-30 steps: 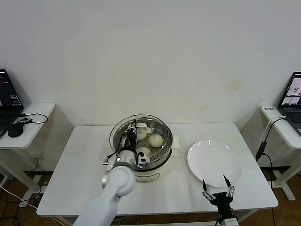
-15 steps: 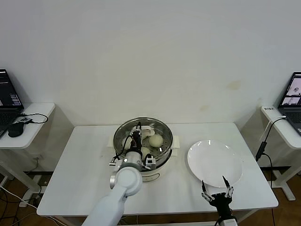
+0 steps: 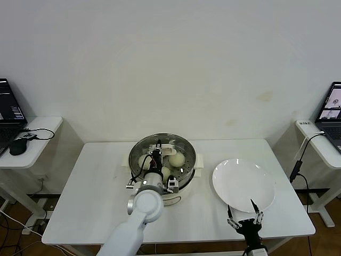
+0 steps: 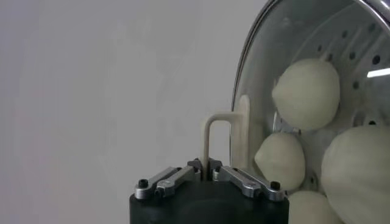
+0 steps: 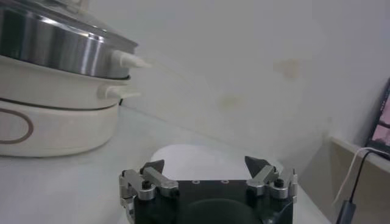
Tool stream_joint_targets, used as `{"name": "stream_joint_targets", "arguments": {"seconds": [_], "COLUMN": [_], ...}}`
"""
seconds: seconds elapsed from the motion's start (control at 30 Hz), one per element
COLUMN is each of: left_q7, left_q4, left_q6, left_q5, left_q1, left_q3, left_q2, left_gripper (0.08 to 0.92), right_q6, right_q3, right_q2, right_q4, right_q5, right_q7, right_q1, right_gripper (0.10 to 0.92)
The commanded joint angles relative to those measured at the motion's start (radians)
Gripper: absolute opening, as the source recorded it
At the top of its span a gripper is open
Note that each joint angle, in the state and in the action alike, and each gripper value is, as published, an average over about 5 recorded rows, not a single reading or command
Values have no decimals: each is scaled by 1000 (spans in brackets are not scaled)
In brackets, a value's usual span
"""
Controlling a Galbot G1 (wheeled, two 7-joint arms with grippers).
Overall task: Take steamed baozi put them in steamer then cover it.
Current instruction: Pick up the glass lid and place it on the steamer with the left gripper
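The steamer (image 3: 184,178) stands mid-table, steel pot on a cream-white base. Several cream-white baozi (image 3: 176,159) lie on its perforated tray; they also show in the left wrist view (image 4: 306,94). The clear glass cover (image 3: 186,151) lies over the pot, its metal rim (image 4: 244,73) in line with the pot's edge. My left gripper (image 3: 157,153) is shut on the cover's cream-white handle (image 4: 209,140), seen between its jaws (image 4: 205,167). My right gripper (image 3: 245,217) is open and empty at the table's front right, also seen in its wrist view (image 5: 205,165).
A flat white plate (image 3: 243,184) lies to the right of the steamer, just beyond my right gripper; it shows in the right wrist view (image 5: 183,155). Side tables with laptops (image 3: 8,114) stand at both sides. The steamer's side (image 5: 55,55) shows in the right wrist view.
My left gripper has carried the cover to the right and set it squarely over the steamer. My right gripper has barely moved.
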Motion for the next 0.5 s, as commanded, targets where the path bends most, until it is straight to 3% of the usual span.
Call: {"name": "stream_joint_targets", "arguments": {"seconds": [0.03,0.27,0.5], "left_q7": [8,-9,-103], "left_q4": [-21,-148,-391], "left_q6": [-7,-6,-50], "left_q5": [4,-35,-196], "left_q1": [12,89,292], "left_q3": [-2,-25,-102], "left_q2": [0,33,126], "left_gripper": [139,296,504], "right_q6": [1,2,1], "right_q3": [-3,-17,-11], "right_q2": [-2,-3,-20], "right_q4": [-1,-2,6], "right_q5": [-3,-8,0], "right_q7": [0,0,0], "right_q1": [-2,-6,-15], "right_gripper": [823,823,823]}}
